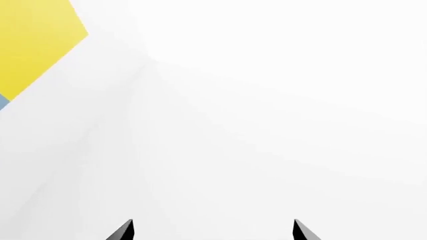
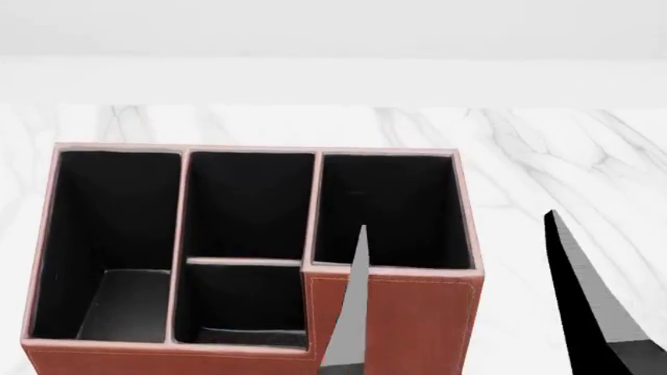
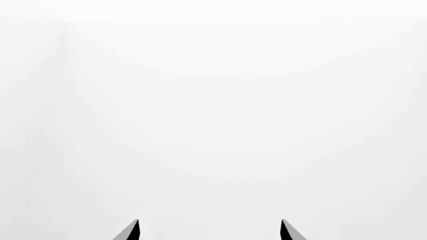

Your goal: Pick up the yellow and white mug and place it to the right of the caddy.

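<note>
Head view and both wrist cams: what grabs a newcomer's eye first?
The caddy dominates the head view: reddish-brown, stitched, four black-lined compartments, on a white marbled table. Two dark pointed fingers rise from the bottom edge at right, one crossing the caddy's front. The left wrist view is nearly blank white apart from a yellow panel in one corner, with the left claw open; the right wrist view shows only white, with the right claw open too. No mug shows anywhere.

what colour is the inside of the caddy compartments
Black lining inside the reddish-brown caddy, clearest in the head view.
</note>
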Available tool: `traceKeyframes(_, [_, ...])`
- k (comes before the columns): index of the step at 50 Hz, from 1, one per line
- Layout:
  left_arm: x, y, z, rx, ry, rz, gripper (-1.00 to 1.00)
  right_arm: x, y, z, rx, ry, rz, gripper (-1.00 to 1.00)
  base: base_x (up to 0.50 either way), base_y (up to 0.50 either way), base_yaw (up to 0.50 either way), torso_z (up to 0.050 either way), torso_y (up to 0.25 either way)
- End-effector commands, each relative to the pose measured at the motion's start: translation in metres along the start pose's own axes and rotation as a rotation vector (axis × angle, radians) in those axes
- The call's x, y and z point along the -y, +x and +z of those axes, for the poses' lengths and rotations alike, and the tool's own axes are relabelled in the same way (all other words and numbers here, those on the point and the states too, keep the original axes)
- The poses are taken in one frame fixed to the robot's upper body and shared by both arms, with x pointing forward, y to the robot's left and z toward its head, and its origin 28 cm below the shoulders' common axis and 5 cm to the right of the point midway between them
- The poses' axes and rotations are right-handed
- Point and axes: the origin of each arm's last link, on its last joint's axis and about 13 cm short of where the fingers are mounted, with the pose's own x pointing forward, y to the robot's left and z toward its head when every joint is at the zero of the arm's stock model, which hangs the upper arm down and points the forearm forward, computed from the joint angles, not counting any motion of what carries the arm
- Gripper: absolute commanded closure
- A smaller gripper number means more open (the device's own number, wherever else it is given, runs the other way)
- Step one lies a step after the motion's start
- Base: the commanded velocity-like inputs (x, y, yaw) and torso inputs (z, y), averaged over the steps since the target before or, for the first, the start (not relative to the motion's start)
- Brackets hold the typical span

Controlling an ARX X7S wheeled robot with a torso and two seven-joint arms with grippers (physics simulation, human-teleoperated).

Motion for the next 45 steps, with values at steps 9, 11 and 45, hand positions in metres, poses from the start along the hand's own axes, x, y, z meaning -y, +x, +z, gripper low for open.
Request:
traceKeyframes(9, [0.005, -0.002, -0.001, -0.001, 0.004, -0.007, -1.0, -0.029, -0.008, -0.011, -0.081, -0.008, 0.164, -1.0, 0.0, 0.0, 0.0, 0.0, 0.0])
traceKeyframes(11, [0.004, -0.001, -0.001, -0.002, 0.004, -0.007, -1.0, -0.031, -0.009, -0.011, -0.084, -0.003, 0.172, -1.0, 0.0, 0.0, 0.0, 0.0, 0.0])
traceKeyframes(45, [0.01, -0.005, 0.0, -0.003, 0.004, -0.016, -1.0, -0.062, -0.029, -0.019, -0.209, 0.016, 0.338, -1.0, 0.0, 0.0, 0.0, 0.0, 0.0])
